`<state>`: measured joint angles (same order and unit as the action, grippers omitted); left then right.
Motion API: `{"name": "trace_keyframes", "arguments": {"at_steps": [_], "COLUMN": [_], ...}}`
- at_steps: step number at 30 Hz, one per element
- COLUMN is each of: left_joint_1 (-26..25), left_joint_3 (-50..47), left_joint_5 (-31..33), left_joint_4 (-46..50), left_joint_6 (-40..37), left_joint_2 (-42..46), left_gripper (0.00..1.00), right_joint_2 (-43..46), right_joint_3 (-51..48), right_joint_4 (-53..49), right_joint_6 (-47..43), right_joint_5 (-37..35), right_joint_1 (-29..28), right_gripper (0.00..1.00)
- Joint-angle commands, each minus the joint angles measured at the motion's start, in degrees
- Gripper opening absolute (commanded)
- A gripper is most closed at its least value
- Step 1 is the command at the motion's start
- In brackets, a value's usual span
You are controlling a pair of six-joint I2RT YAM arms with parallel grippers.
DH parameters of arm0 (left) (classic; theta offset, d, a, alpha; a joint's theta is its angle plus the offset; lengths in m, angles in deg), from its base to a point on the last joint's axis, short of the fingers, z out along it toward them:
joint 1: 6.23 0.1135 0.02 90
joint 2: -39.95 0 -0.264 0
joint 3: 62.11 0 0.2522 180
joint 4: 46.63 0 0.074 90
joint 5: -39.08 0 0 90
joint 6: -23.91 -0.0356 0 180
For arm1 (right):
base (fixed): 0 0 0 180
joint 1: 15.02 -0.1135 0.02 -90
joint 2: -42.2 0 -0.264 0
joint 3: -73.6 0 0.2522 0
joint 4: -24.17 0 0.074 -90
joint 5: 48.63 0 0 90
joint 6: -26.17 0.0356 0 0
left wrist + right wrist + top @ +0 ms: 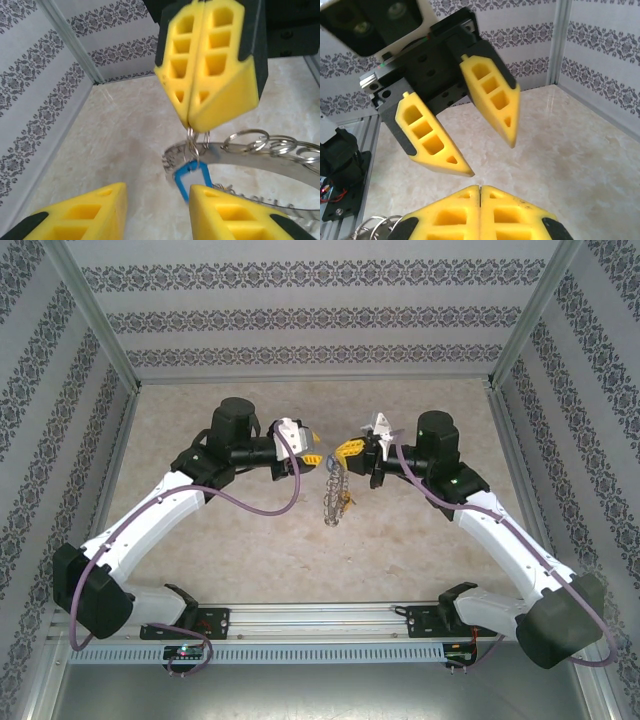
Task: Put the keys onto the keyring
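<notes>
The right tool (190,120) is pinching the keyring (235,159) by thin loops; the left tool (157,210) is sitting part open, empty. Loops could slip, dropping the blue key (192,180).

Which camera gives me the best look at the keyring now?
Left wrist: the keyring is close and large, hanging from the shut right gripper. Top external shows the keyring small, dangling between the arms. Right wrist catches a few loops at its bottom-left corner.

Your keyring (260,160), a grey band fringed with wire loops, hangs by its top loops from the pinched right fingers (220,95). The blue key (182,184) dangles just under those tips, above the parted left fingers (100,210). The yellow key (347,502) hangs beside the ring.
</notes>
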<state>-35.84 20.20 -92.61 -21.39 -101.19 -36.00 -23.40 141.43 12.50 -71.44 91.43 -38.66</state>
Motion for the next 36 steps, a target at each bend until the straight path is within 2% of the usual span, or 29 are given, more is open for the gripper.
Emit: {"name": "trace_keyframes", "arguments": {"at_steps": [1,8,13,18,23,27,28,32,36], "left_joint_1": [0.19,0.0,0.01,-0.01,0.01,0.01,0.01,0.03,0.07], "left_joint_3": [2.52,3.59,6.14,3.98,3.7,3.26,3.2,2.78,2.31], "left_joint_5": [-4.52,-11.13,-9.38,-8.79,-8.71,-8.62,-8.35,-6.14,-2.51], "left_joint_4": [4.26,5.99,11.74,6.55,6.1,6.72,6.87,7.53,8.03], "left_joint_6": [2.39,1.41,0.11,1.52,1.34,1.02,1.0,0.64,-1.03], "left_joint_2": [-1.82,-3.43,-5.92,-4.87,-4.26,-3.61,-3.56,-3.13,-2.03], "left_gripper": [0.37,0.37,0.29,0.26,0.25,0.01,0.0,0.0,0.0], "right_joint_2": [-0.26,-0.22,-1.08,-2.51,-3.37,-3.65,-3.65,-3.7,-2.63], "right_joint_3": [2.1,2.36,3.56,5.33,6.62,7.63,7.73,7.92,8.83], "right_joint_4": [0.8,0.12,-0.25,-1.6,-3.55,-6.02,-6.25,-8.2,-17.73], "right_joint_6": [-4.09,-6.09,-6.69,-7.8,-9.4,-11.09,-11.18,-12.7,-19.99], "right_joint_5": [1.3,-0.31,-0.49,-0.06,0.38,0.16,0.14,0.43,-1.29], "right_joint_1": [-1.04,-1.99,-2.76,-3.46,-3.56,-3.64,-3.61,-3.61,-3.48], "right_gripper": [0.0,0.0,0.0,0.0,0.0,0.0,0.0,0.0,0.0]}}
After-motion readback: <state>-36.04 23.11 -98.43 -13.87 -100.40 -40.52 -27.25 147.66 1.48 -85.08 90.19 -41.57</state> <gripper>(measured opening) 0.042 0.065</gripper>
